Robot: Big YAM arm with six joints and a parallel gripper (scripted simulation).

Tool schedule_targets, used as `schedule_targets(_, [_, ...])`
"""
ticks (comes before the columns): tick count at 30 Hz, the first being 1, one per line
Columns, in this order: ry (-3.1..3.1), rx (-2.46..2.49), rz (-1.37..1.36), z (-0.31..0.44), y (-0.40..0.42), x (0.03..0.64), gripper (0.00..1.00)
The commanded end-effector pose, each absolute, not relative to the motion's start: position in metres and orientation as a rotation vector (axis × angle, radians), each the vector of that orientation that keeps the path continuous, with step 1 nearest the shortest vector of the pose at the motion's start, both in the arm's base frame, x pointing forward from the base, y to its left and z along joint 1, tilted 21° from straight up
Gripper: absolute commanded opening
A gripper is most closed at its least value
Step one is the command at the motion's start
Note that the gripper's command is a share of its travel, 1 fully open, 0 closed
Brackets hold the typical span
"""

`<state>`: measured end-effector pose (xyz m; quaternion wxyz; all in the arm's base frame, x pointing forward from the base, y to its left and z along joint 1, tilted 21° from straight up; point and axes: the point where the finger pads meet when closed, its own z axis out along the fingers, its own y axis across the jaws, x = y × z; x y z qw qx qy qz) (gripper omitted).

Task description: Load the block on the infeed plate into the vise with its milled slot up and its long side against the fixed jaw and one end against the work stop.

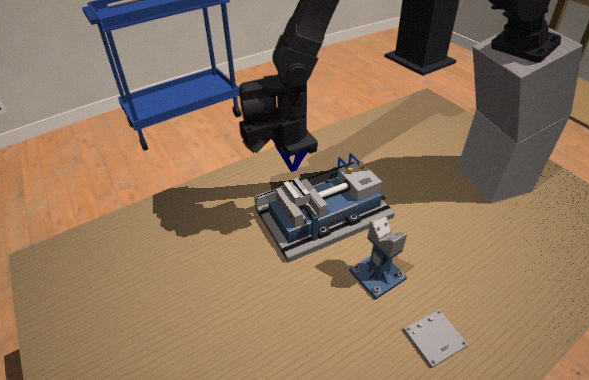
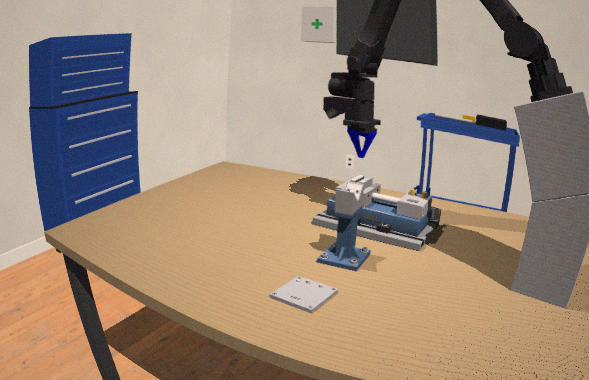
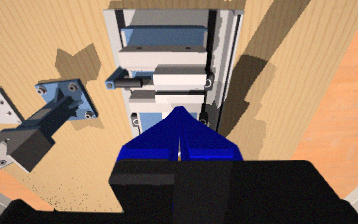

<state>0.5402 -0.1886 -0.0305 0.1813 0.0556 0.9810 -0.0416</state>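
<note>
My gripper [image 1: 293, 168] [image 2: 361, 155] [image 3: 179, 112] is shut and empty, fingertips together, above the vise. The part [image 1: 292, 193] [image 3: 180, 80] lies in the vise between the fixed jaw [image 1: 288, 206] [image 3: 167, 57] and the cylinder-side jaw [image 1: 317, 201] [image 3: 142, 103]. A dark groove runs lengthwise along its upper side. It lies close to the fixed jaw; contact there cannot be told. One end is a clear gap away from the tip of the work stop [image 3: 129, 83]. The low bars are hidden. The infeed plate [image 1: 435, 340] [image 2: 304, 295] holds no block.
The V-block [image 1: 392, 243] [image 2: 349, 200] [image 3: 31, 146] stands on its blue post beside the vise, with no part seen in it. The air cylinder block [image 1: 358, 179] [image 2: 414, 205] and blue hoses are at the vise's far end. A grey pedestal [image 1: 515, 120] [image 2: 555, 240] stands to the right.
</note>
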Motion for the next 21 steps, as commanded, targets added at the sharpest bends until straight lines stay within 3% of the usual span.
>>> schedule_targets(1, [2.760, 0.155, -0.126, -0.017, -0.190, 0.540, 0.00])
schedule_targets(11, [2.768, 0.162, -0.122, -0.027, -0.239, 0.534, 0.00])
schedule_targets(21, [2.742, 0.127, -0.130, -0.011, -0.229, 0.543, 0.00])
